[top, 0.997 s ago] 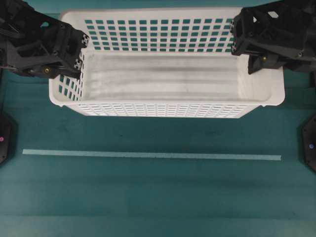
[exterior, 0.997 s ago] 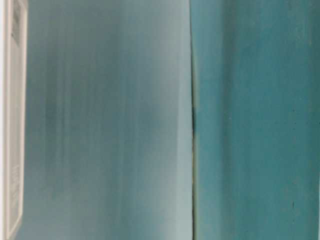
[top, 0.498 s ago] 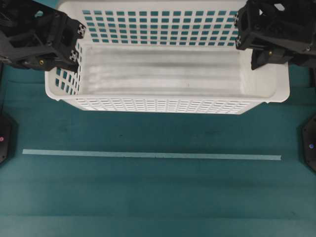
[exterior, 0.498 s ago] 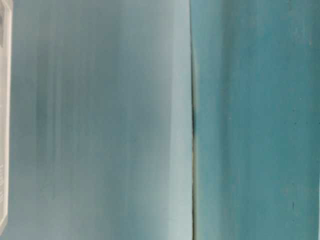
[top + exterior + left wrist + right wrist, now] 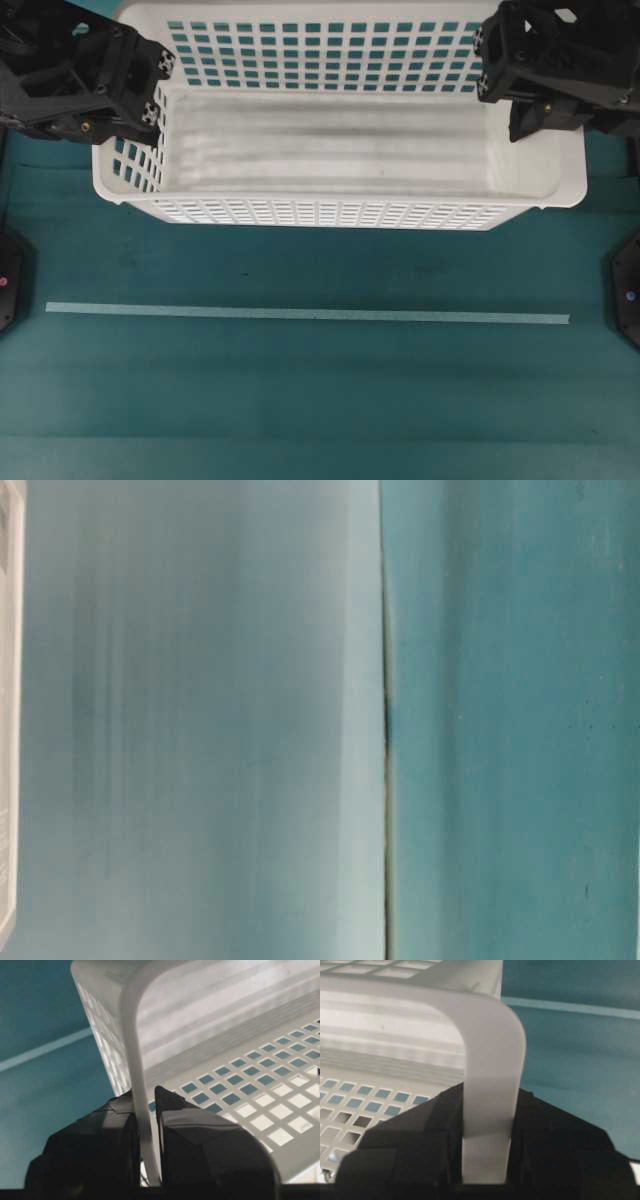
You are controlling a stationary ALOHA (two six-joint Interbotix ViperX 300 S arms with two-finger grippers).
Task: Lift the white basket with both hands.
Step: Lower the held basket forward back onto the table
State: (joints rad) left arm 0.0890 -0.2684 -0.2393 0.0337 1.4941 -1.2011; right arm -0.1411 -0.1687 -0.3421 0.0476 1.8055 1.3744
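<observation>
The white basket (image 5: 340, 150) hangs at the top middle of the overhead view, above the teal table, with nothing inside it. My left gripper (image 5: 152, 92) is shut on the rim of its left short wall. The left wrist view shows the thin rim (image 5: 135, 1040) pinched between both black fingers (image 5: 200, 1140). My right gripper (image 5: 497, 80) is shut on the rim of the right short wall. In the right wrist view the broad rim band (image 5: 490, 1060) runs down between the two fingers (image 5: 415, 1135). A white strip (image 5: 8, 730) shows at the left edge of the blurred table-level view.
A pale tape line (image 5: 300, 314) runs left to right across the teal table (image 5: 320, 400) in front of the basket. Black arm bases sit at the left edge (image 5: 8, 280) and right edge (image 5: 628, 295).
Over the last second the basket and both grippers shifted toward the top of the overhead view and the basket looks larger. In the last half second nothing moved.
</observation>
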